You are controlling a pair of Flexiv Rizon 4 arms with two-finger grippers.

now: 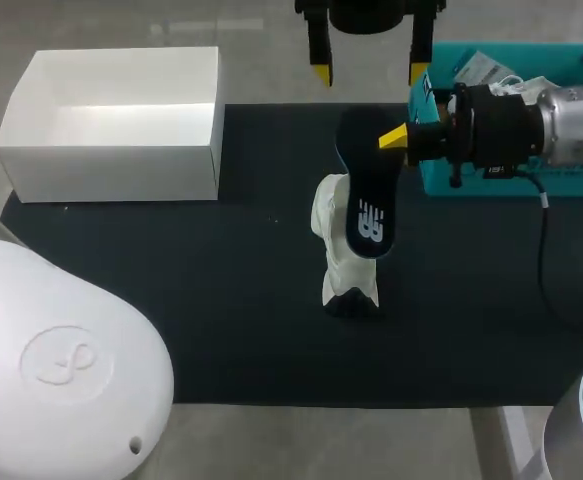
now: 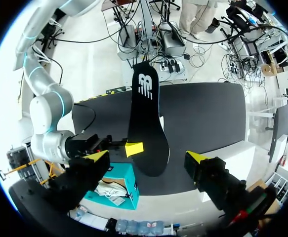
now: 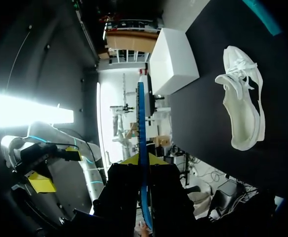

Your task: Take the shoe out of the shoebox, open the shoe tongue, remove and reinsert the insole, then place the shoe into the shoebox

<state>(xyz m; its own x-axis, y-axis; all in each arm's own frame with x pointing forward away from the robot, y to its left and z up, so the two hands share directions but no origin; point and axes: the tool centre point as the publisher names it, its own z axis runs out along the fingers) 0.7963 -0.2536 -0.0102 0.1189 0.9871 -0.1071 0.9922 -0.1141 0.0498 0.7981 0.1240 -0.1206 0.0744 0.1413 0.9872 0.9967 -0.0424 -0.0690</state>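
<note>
Head view: insole held over shoe, reinsertion pending

R hand (image 1: pixel 396 138) clamps the dark insole (image 1: pixel 369 200) by one end. Insole's long axis runs roughly in line w/ the white shoe (image 1: pixel 343 265) lying just beneath on the bench (image 1: pixel 171 300). L hand (image 1: pixel 369 72) hangs wide open, empty, farther off. Shoebox (image 1: pixel 111 172) stands well apart. Shoe's opening is in plain sight in the right wrist view.

Black insole (image 1: pixel 368 205), a white mark printed on it, and from the right wrist view its thin edge shows blue. The shoe (image 1: pixel 343 262) is off-white with a dark patch at one end. The shoebox (image 1: pixel 121 125) is plain white, inside and out. A black mat (image 1: pixel 221 330) lies over a pale grey bench (image 1: pixel 261 60). Teal bin (image 1: pixel 541 52). Bright yellow tips on the black left fingers (image 1: pixel 321 70) and right fingers (image 1: pixel 395 137).
</note>
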